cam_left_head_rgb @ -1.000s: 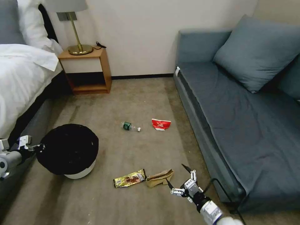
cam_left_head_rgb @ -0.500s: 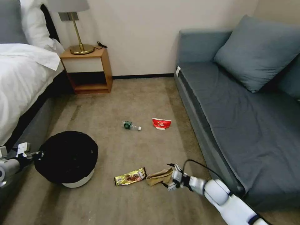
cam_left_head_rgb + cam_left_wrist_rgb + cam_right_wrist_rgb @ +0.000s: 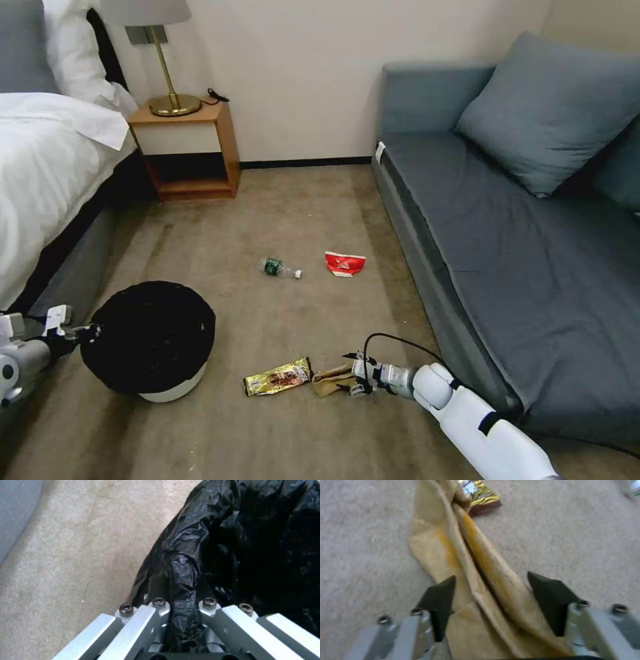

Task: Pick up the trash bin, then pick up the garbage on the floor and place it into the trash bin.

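Paper, the crumpled brown paper [image 3: 476, 580], lies on the carpet between my right pincer [image 3: 491, 600]'s spread jaws, so I should close squarely on its thick fold while my left pincer [image 3: 181, 620] grips the trash bin [image 3: 157, 337] by its bag-lined rim.

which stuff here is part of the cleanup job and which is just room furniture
Job:
bin, held at its rim by the left end effector
brown paper, between the open fingers of the right end effector
gold wrapper
bottle
red packet

Just there:
sofa and cushion
bed
nightstand
lamp
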Controlling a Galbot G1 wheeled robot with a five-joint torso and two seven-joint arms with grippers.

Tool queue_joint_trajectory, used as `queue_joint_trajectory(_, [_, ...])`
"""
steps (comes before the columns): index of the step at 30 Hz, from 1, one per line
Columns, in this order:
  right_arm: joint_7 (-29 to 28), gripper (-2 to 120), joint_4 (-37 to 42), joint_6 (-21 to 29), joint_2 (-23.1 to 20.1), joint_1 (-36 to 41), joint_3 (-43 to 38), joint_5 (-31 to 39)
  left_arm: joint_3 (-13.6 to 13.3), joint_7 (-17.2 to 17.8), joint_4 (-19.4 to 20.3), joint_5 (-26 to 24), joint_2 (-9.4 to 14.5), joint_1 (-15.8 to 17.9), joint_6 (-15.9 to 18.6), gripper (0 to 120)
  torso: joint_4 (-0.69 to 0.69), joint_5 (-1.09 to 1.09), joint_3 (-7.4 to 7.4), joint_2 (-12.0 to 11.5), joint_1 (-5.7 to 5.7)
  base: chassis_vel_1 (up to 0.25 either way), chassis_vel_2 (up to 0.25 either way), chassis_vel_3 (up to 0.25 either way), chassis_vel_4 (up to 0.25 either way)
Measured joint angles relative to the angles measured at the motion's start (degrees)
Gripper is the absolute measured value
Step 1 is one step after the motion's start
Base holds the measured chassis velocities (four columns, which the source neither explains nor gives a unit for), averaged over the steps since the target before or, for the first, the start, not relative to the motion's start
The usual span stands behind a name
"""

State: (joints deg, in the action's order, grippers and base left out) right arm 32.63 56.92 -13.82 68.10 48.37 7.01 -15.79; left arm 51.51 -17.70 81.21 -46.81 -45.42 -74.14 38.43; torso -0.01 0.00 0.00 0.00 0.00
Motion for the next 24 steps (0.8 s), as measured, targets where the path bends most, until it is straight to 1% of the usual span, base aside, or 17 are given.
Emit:
queue_joint_trajectory(1, [0.0,56,0.0,0.0,0.0,0.0,0.0,0.0,0.0,0.0,0.0,0.0,0.0,0.0,0.0,5,0.0,0.0,0.0,0.0,0.0,0.0,0.0,0.0,0.0])
queue_joint_trajectory(5, [0.33,37,-1.51,-1.65,1.12,-0.55,-0.21,-1.69,0.01,-0.02,-0.12,-0.08,0.02,0.01,0.01,5,0.01,0.0,0.0,0.0,0.0,0.0,0.0,0.0,0.0])
queue_joint_trajectory(6, [0.33,37,-1.51,-1.65,1.12,-0.55,-0.21,-1.69,0.01,-0.02,-0.12,-0.08,0.02,0.01,0.01,5,0.01,0.0,0.0,0.0,0.0,0.0,0.0,0.0,0.0])
queue_joint_trajectory(8, [0.62,29,-2.3,-2.41,1.61,-0.89,-0.51,-2.32,0.01,-0.02,-0.24,-0.13,-0.04,0.01,0.01,5,0.02,0.0,0.0,0.0,0.0,0.0,0.0,0.0,0.0])
queue_joint_trajectory(9, [0.7,22,-2.77,-2.87,1.85,-1.04,-0.67,-2.79,0.01,-0.02,-0.26,-0.15,-0.08,-0.02,0.01,5,0.02,0.0,0.0,0.01,0.0,0.0,0.0,0.0,0.0])
queue_joint_trajectory(10, [0.7,22,-2.77,-2.87,1.85,-1.04,-0.67,-2.79,0.01,-0.02,-0.26,-0.15,-0.08,-0.02,0.01,5,0.02,0.0,0.0,0.01,0.0,0.0,0.0,0.0,0.0])
queue_joint_trajectory(11, [0.78,20,-3.1,-3.26,1.95,-1.08,-0.82,-3.13,0.04,-0.02,-0.26,-0.16,-0.09,-0.11,0.01,5,0.01,0.0,0.0,0.01,0.0,0.0,0.0,0.0,0.0])
queue_joint_trajectory(13, [1.08,7,-3.5,-4.15,1.95,-1.09,-1.15,-3.61,0.14,-0.02,-0.26,-0.17,-0.1,-0.22,0.01,5,0.01,0.0,0.0,0.01,0.0,0.0,0.0,0.0,0.0])
queue_joint_trajectory(14, [1.08,7,-3.5,-4.15,1.95,-1.09,-1.15,-3.61,0.14,-0.02,-0.26,-0.17,-0.1,-0.22,0.01,5,0.01,0.0,0.0,0.01,0.0,0.0,0.0,0.0,0.0])
queue_joint_trajectory(15, [1.41,2,-3.6,-4.69,1.91,-1.08,-1.29,-3.78,0.2,-0.02,-0.28,-0.18,-0.1,-0.27,0.01,5,0.01,0.0,0.0,0.01,0.0,0.0,0.0,0.0,0.0])
queue_joint_trajectory(16, [1.9,0,-3.62,-5.27,1.79,-1.03,-1.38,-3.81,0.25,-0.02,-0.33,-0.2,-0.1,-0.31,0.02,5,0.02,0.01,0.0,0.01,0.0,0.0,0.0,0.0,0.0])
queue_joint_trajectory(19, [3.06,0,-3.28,-6.51,1.31,-0.85,-1.89,-2.95,0.32,-0.02,-0.44,-0.22,-0.11,-0.33,0.01,5,0.01,0.0,0.0,0.01,0.0,0.0,0.0,0.0,0.0])
queue_joint_trajectory(20, [4.07,0,-1.94,-7.14,0.82,-0.63,-2.78,-0.61,0.41,-0.02,-0.52,-0.27,-0.14,-0.34,0.02,5,0.0,0.01,0.0,0.01,0.0,0.0,0.0,0.0,0.0])
queue_joint_trajectory(21, [4.07,0,-1.94,-7.14,0.82,-0.63,-2.78,-0.61,0.41,-0.02,-0.52,-0.27,-0.14,-0.34,0.02,5,0.0,0.01,0.0,0.01,0.0,0.0,0.0,0.0,0.0])
queue_joint_trajectory(22, [4.45,0,1.36,-6.77,-0.26,-0.36,-3.09,4.51,0.47,-0.05,-0.63,-0.3,-0.15,-0.36,0.01,5,0.0,0.01,0.0,0.01,0.0,0.0,0.0,0.0,0.0])
queue_joint_trajectory(23, [4.32,0,3.76,-5.9,-1.03,-0.23,-2.88,7.98,0.49,-0.09,-0.73,-0.32,-0.15,-0.37,-0.01,5,0.01,0.0,-0.01,0.01,0.0,0.0,0.0,0.0,0.0])
queue_joint_trajectory(24, [3.15,0,8.53,-3.61,-2.41,-0.21,-1.53,14.15,0.5,-0.15,-1.04,-0.32,-0.15,-0.36,-0.04,5,-0.02,-0.01,0.0,0.01,0.0,0.0,0.0,0.0,0.0])
